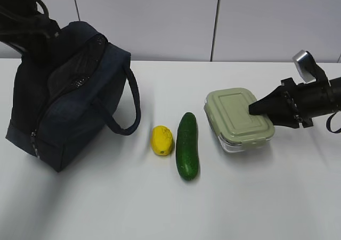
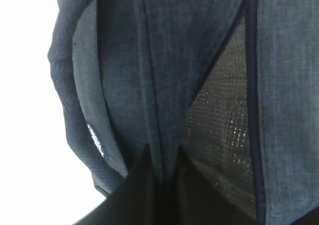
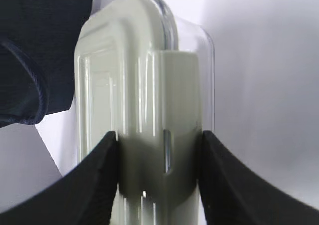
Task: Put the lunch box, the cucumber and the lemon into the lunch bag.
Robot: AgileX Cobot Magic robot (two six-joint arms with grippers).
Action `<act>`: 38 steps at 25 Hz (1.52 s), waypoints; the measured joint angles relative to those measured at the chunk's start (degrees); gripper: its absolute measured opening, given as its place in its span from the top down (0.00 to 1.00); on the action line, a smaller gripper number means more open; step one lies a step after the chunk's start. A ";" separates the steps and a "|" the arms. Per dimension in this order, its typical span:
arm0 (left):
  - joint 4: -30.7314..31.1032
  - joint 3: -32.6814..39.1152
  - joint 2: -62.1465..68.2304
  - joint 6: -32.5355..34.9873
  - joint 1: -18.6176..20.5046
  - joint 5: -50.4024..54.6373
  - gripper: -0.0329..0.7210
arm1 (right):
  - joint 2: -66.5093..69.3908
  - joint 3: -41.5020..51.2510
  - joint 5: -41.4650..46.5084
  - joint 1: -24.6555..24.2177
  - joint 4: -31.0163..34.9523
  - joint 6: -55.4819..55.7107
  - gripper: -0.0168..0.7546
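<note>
The dark navy lunch bag (image 1: 69, 96) leans tilted at the left of the table, its zipper line facing the camera. My left gripper (image 2: 163, 152) is shut on a fold of the lunch bag's fabric (image 2: 124, 60); in the exterior view it is visible at the bag's top. The yellow lemon (image 1: 162, 140) and the dark green cucumber (image 1: 187, 145) lie side by side mid-table. To their right is the lunch box (image 1: 234, 115) with its sage-green lid. My right gripper (image 1: 256, 109) is shut on the lunch box's right end (image 3: 134, 85), one finger on each face.
A loop handle (image 1: 130, 107) of the bag hangs down towards the lemon. A mesh pocket (image 2: 219, 125) shows on the bag in the left wrist view. The white table (image 1: 160, 208) runs back to a white wall.
</note>
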 joint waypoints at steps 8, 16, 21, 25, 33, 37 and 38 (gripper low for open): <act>0.09 0.00 0.04 -0.10 0.00 0.00 0.95 | -4.84 -2.83 0.47 2.69 0.37 2.81 0.52; 0.09 0.00 0.68 -0.10 0.00 0.00 0.95 | -5.85 -8.19 0.70 7.84 0.37 6.74 0.52; 0.09 0.00 0.81 -0.10 0.00 0.00 0.95 | -5.85 -11.52 1.14 11.72 1.15 8.56 0.52; 0.09 0.00 0.85 -0.10 0.00 0.00 0.95 | -5.85 -14.69 1.51 14.33 1.95 10.21 0.52; -0.48 0.00 1.20 -0.10 -0.32 0.00 0.95 | -5.85 -19.14 2.13 19.51 3.80 11.41 0.52; -0.72 0.00 1.41 -0.10 -1.76 0.00 0.95 | -5.85 -20.02 2.24 21.82 4.42 11.50 0.52; -1.18 0.00 1.41 -0.10 -2.16 0.00 0.95 | -5.85 -20.07 2.24 22.47 4.56 11.50 0.52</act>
